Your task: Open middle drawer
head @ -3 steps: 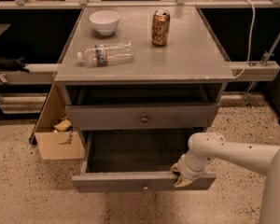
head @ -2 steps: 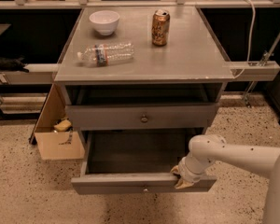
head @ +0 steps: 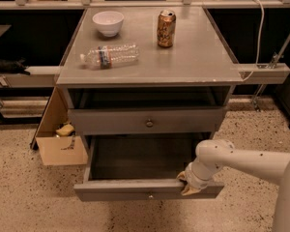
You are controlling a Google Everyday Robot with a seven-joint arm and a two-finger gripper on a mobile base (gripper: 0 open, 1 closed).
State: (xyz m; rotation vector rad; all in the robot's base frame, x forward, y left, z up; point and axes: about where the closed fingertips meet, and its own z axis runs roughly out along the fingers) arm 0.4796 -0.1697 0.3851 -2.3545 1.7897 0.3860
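Camera view: the end effector (head: 187,183) is clamping onto the front edge of the middle drawer (head: 121,190), right side, with the drawer sitting pulled out below the desk (head: 195,57).

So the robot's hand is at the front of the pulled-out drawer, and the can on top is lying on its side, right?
Not quite. The camera view shows the can standing upright on top; the plastic bottle is what lies on its side. The hand is at the front of the pulled-out middle drawer, as you said.
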